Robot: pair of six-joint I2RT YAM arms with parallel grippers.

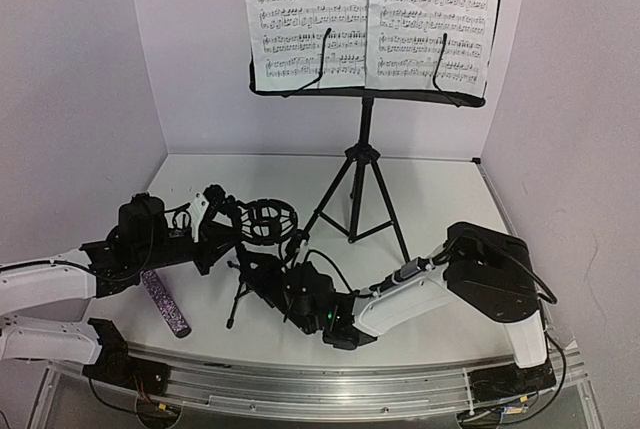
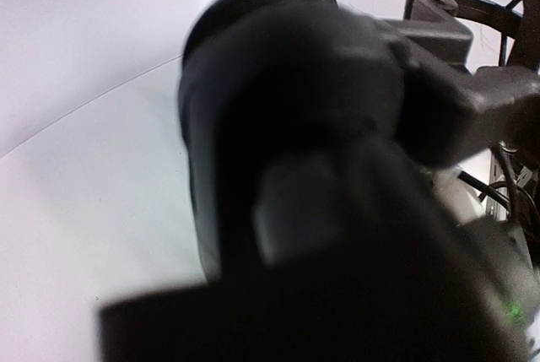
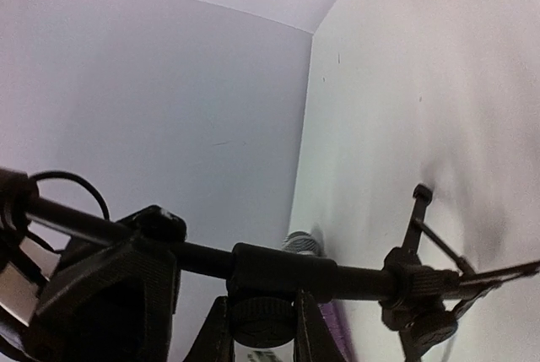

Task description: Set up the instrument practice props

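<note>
mic stand (image 1: 270,221) | my right claw (image 3: 261,328) clamped the knob on its shaft | left claw (image 1: 214,203): I couldn't tell | microphone (image 1: 165,302) lay on worktop (image 1: 430,199)

The white table (image 1: 430,199) carries the purple glitter microphone (image 1: 165,301) lying flat, nearward and left of the left gripper (image 1: 222,219), the small black tripod mic stand (image 1: 240,294) on its feet just beside the right gripper (image 1: 262,274), and the black tripod music stand (image 1: 362,164) standing beyond both
</note>
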